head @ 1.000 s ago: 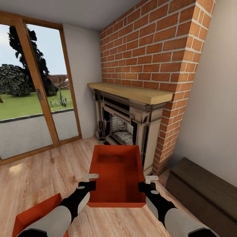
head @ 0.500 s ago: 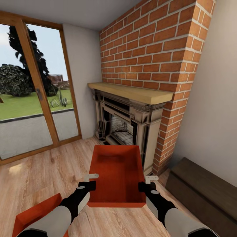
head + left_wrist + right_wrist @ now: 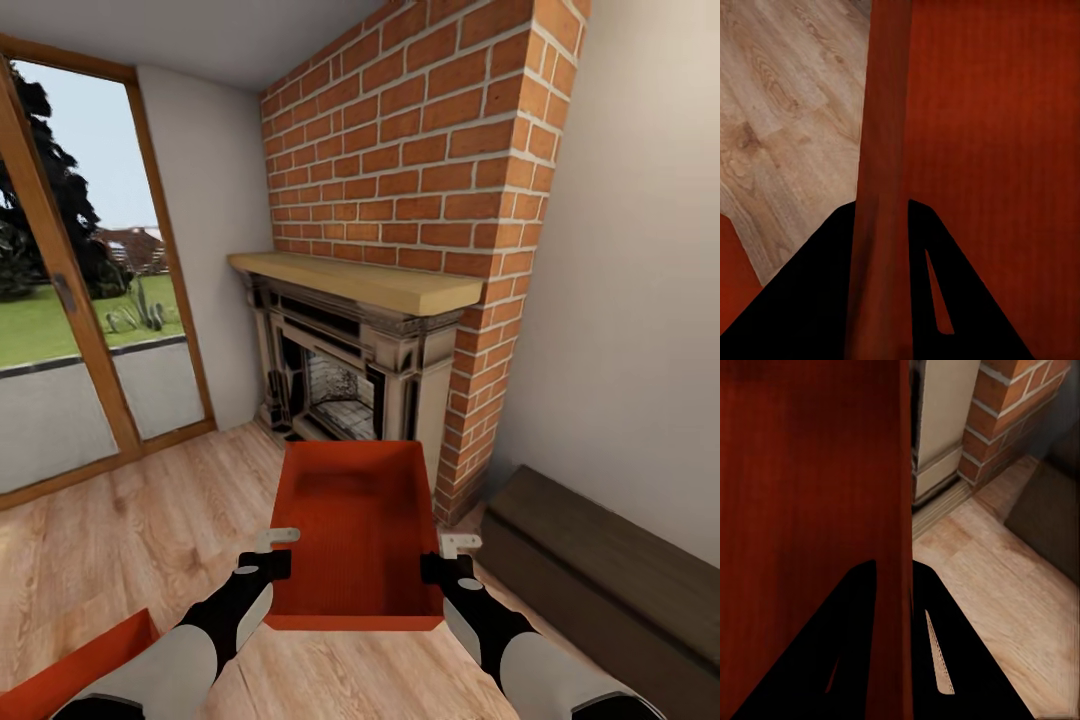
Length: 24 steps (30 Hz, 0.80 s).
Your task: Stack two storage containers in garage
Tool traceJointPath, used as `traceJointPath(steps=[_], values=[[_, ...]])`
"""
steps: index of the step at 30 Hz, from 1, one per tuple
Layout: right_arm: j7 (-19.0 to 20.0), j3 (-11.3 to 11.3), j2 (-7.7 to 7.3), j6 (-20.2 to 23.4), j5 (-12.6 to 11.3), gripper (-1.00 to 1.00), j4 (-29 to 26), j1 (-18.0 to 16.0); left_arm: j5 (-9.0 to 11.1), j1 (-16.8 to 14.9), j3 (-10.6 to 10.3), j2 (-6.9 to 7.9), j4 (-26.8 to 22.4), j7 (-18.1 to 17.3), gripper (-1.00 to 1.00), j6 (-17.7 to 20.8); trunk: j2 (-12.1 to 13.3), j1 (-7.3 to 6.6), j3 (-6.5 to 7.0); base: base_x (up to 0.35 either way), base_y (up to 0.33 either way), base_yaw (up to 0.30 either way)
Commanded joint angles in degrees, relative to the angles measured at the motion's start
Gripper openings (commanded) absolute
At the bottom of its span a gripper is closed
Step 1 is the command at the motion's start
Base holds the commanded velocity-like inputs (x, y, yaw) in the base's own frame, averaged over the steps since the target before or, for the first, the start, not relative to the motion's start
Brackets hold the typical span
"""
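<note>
We hold one storage container [image 3: 358, 535] lifted clear of the wood plank flooring [image 3: 130, 540], carried between both arms in front of the trunk. The left gripper [image 3: 268, 552] pinches the container's left wall: in the left wrist view the wall [image 3: 881, 187] runs straight between the dark fingers [image 3: 802, 300]. The right gripper [image 3: 452, 555] pinches the right wall in the same manner, with the wall [image 3: 894, 547] passing between its fingers [image 3: 945, 660].

Compared with the head pictures from half a second and one second ago, the whole scene has shifted toward the left of the view: the fireplace [image 3: 340, 360], the brick chimney [image 3: 400, 160] and the glass doors [image 3: 70, 300] all sit further left, and more of the dark wooden chest [image 3: 600, 570] shows at the right. The carried container and both grippers keep the same place in the view. We read this as the camera turning rightward with the robot, not as movement of the furniture.

The second storage container [image 3: 70, 675] rests on the flooring at the lower left and has slid partly out of the view.

We judge that the transport phase has started: the robot is turning away from the fireplace, still in the living room, with the garage yet to be reached. The second container remains to be fetched.
</note>
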Motion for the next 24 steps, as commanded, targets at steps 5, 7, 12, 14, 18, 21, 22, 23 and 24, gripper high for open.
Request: traceJointPath(steps=[5, 7, 12, 14, 18, 21, 22, 23, 24], values=[[-2.67, -0.89, -0.04, -0.31, -0.71, -1.00, 1.12, -0.04, 0.99, -0.05, 3.23, 0.05, -0.51, 0.41, -1.00, 0.41, -0.11, 0.03, 0.15, 0.000, 0.000, -0.218], [-2.67, -0.89, -0.07, -0.34, -0.73, -1.00, 1.11, -0.04, 0.99, -0.05, 3.23, 0.06, -0.51, 0.41, -1.00, 0.41, -0.11, 0.03, 0.19, 0.000, 0.000, -0.082], [-2.67, -0.89, -0.08, -0.32, -0.77, -1.00, 1.12, -0.04, 0.99, -0.05, 3.23, 0.04, -0.51, 0.41, -1.00, 0.41, -0.11, 0.03, 0.23, 0.000, 0.000, -0.024], [-2.67, -0.89, -0.08, -0.34, -0.77, -1.00, 1.12, -0.04, 0.99, -0.05, 3.23, 0.04, -0.51, 0.41, -1.00, 0.41, -0.11, 0.03, 0.29, 0.000, 0.000, -0.005], [-2.67, -0.89, -0.07, -0.38, -0.78, -1.00, 1.12, -0.04, 0.99, -0.05, 3.23, 0.04, -0.51, 0.41, -1.00, 0.41, -0.11, 0.03, 0.54, 0.000, 0.000, -0.001], [-2.67, -0.87, -0.08, -0.37, -0.76, -1.00, 1.12, -0.04, 0.99, -0.05, 3.23, 0.04, -0.51, 0.41, -1.00, 0.41, -0.11, 0.03, 0.65, 0.000, 0.000, 0.000], [-2.67, -0.85, -0.06, -0.38, -0.67, -1.00, 1.12, -0.04, 0.99, -0.05, 3.23, 0.04, -0.51, 0.41, -1.00, 0.41, -0.11, 0.03, 0.67, 0.000, 0.000, 0.000], [-2.67, -0.80, -0.04, -0.38, -0.58, -1.00, 1.12, -0.04, 0.99, -0.05, 3.23, 0.04, -0.51, 0.41, -1.00, 0.41, -0.11, 0.03, 0.68, 0.000, 0.000, 0.000], [-2.67, -0.78, -0.03, -0.38, -0.55, -1.00, 1.12, -0.04, 0.99, -0.05, 3.23, 0.04, -0.51, 0.41, -1.00, 0.41, -0.11, 0.03, 0.69, 0.000, 0.000, 0.000]])
